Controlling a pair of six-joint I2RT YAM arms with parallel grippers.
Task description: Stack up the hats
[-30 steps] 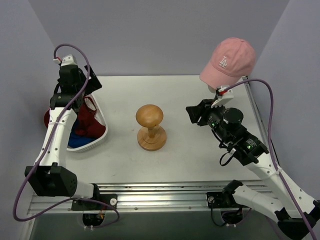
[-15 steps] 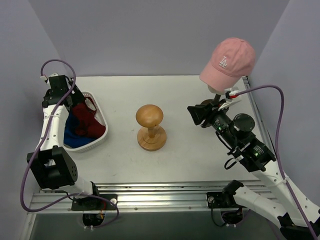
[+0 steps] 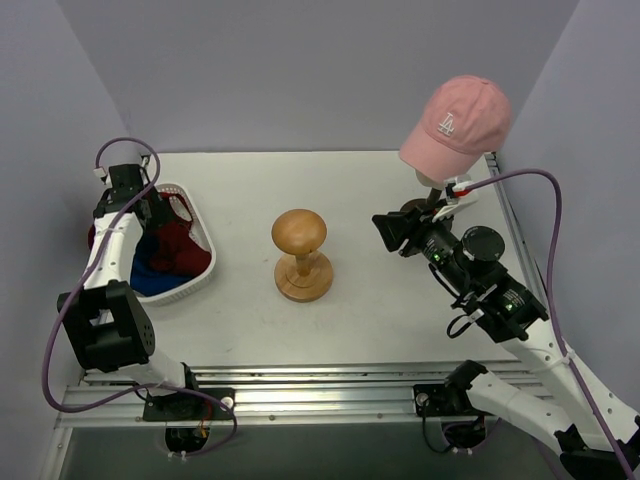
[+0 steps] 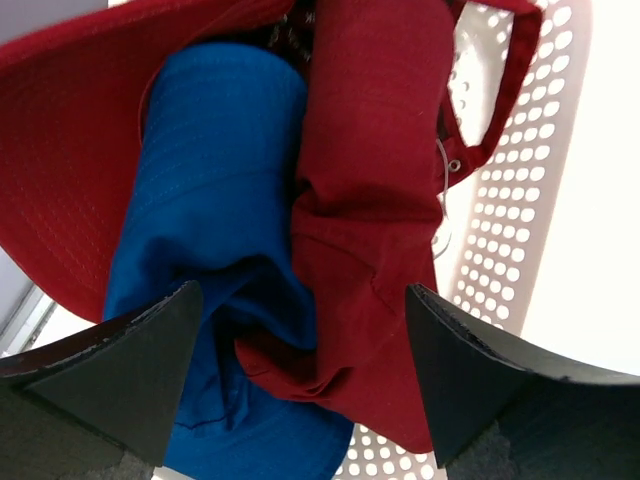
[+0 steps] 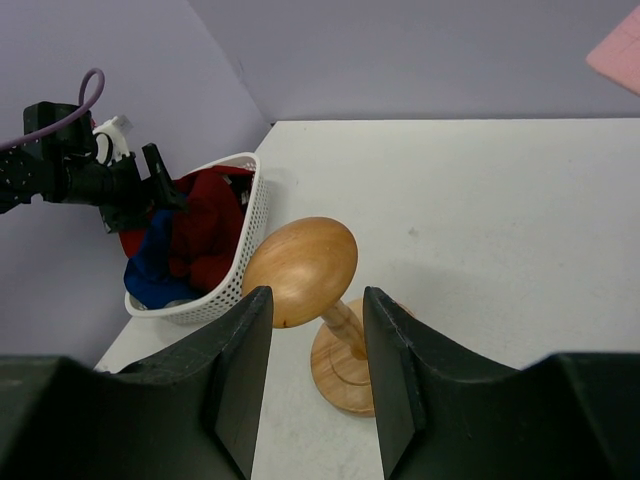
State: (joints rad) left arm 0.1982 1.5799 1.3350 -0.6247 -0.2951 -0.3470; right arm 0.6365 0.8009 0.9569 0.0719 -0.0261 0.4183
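Note:
A pink cap with a white LA logo [image 3: 455, 122] sits on the mannequin head at the back right; its brim corner shows in the right wrist view [image 5: 618, 50]. A dark red hat [image 3: 180, 245], a blue hat [image 3: 148, 280] and a red cap lie crumpled in the white mesh basket [image 3: 205, 228] at left. My left gripper [image 3: 147, 218] is open, low over these hats. In the left wrist view my left gripper [image 4: 300, 380] straddles the fold where the blue hat [image 4: 215, 200] meets the dark red hat [image 4: 375, 180]; the red cap brim [image 4: 60, 190] lies at left. My right gripper [image 3: 388, 230] is open and empty.
A wooden mushroom-shaped stand [image 3: 300, 252] stands at the table's middle and shows between my right fingers [image 5: 300, 270]. The basket wall [image 4: 530, 200] is just right of my left fingers. Purple walls close in on the left, back and right.
My left arm swung left from above the basket and lowered its open gripper into the hats. My right arm shifted slightly, still open.

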